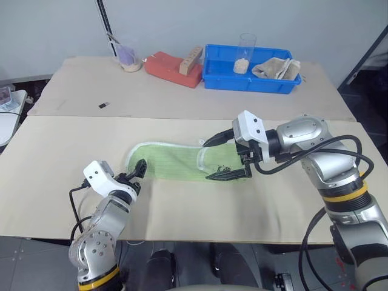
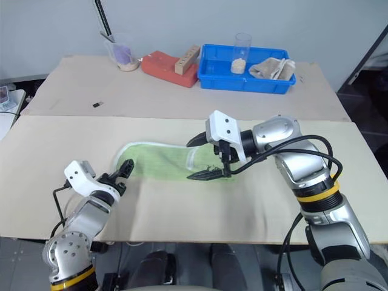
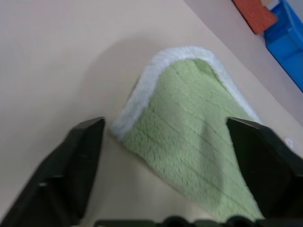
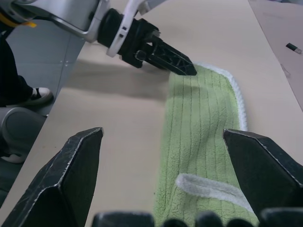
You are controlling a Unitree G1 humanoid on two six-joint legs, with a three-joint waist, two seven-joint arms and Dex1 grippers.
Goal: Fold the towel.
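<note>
Around the light green microfibre towel with white stitched edging (image 1: 176, 162) you have bare beige board (image 1: 254, 206) on its near side, beyond its right end, and behind it up to the board seam. The left black-fingered gripper (image 1: 138, 171) crowds its left end; the right black-fingered gripper (image 1: 225, 157) hangs spread over its right end. Far behind stand a blue plastic tray (image 1: 250, 82), red block (image 1: 173, 68) and a small cup (image 1: 128, 57).

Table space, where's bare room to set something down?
Free: the board right of the towel under the right arm, and the strip between the towel and the blue bin. Crowded: the back edge, with bin, red block and cup.
</note>
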